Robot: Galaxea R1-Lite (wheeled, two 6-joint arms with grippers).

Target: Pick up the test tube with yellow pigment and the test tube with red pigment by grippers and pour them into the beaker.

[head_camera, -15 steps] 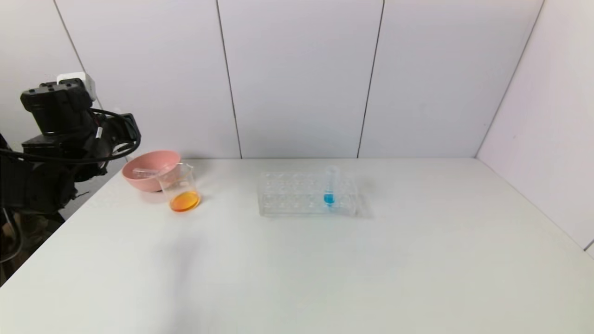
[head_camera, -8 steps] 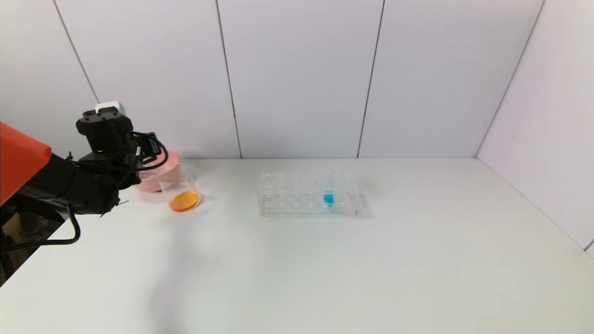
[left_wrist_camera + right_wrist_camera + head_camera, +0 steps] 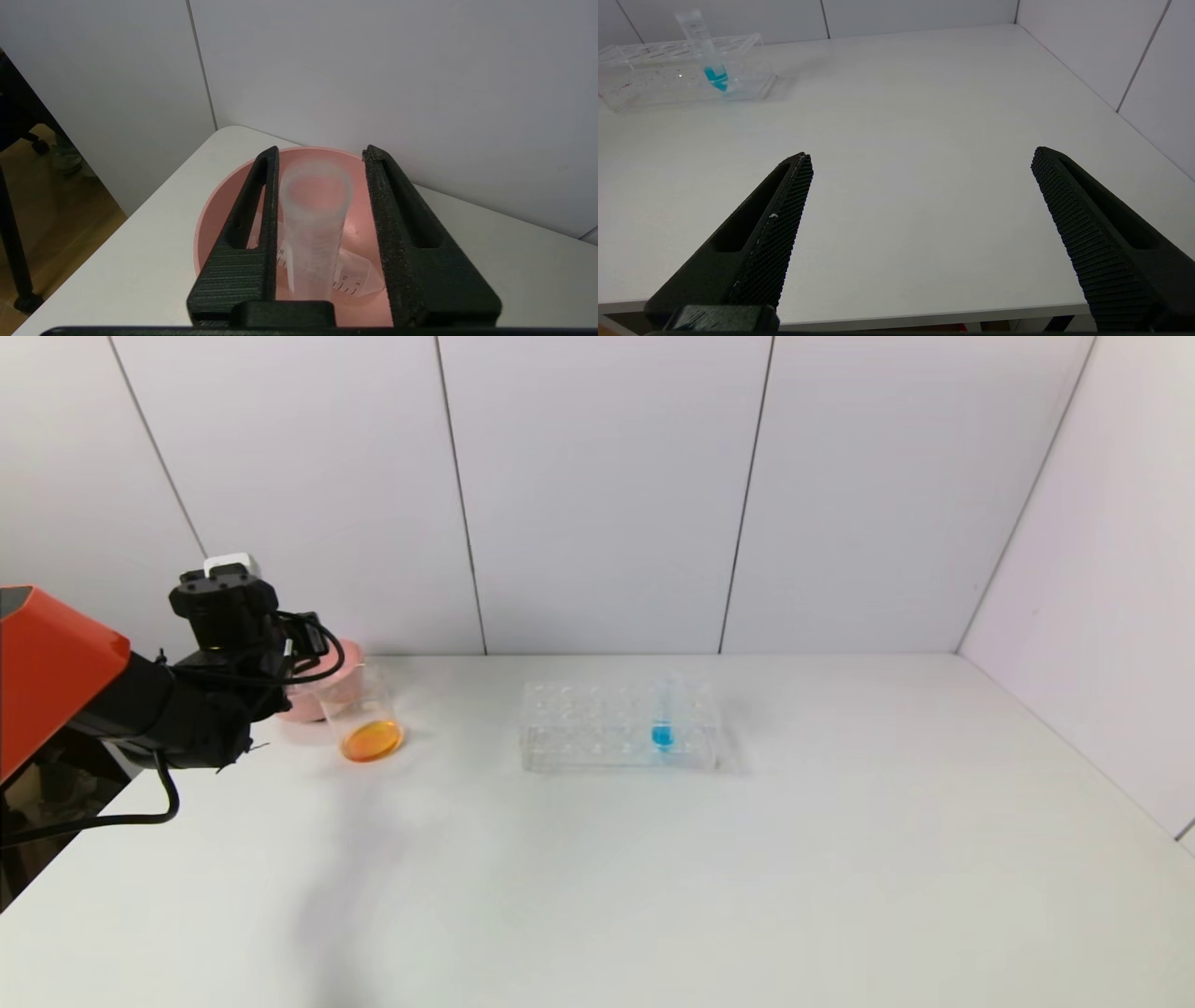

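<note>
The beaker (image 3: 364, 714) stands at the table's back left with orange liquid in its bottom. No tube with yellow or red liquid shows. My left gripper (image 3: 322, 154) hangs over the pink bowl (image 3: 210, 210), fingers apart. An empty clear tube (image 3: 315, 219) stands blurred between them, against one finger and clear of the other. A second empty tube (image 3: 355, 280) lies in the bowl. In the head view the left gripper (image 3: 294, 658) is just left of the beaker. My right gripper (image 3: 922, 156) is open and empty, over the table's near edge.
A clear tube rack (image 3: 597, 723) stands mid-table and holds one tube with blue liquid (image 3: 663, 719); both also show in the right wrist view, rack (image 3: 654, 79) and tube (image 3: 707, 56). White walls close the back and right. The table's left edge is by the bowl.
My left arm has swung from a raised spot off the table's left side to over the pink bowl, then sunk a little. The beaker, rack and blue tube have not moved.
</note>
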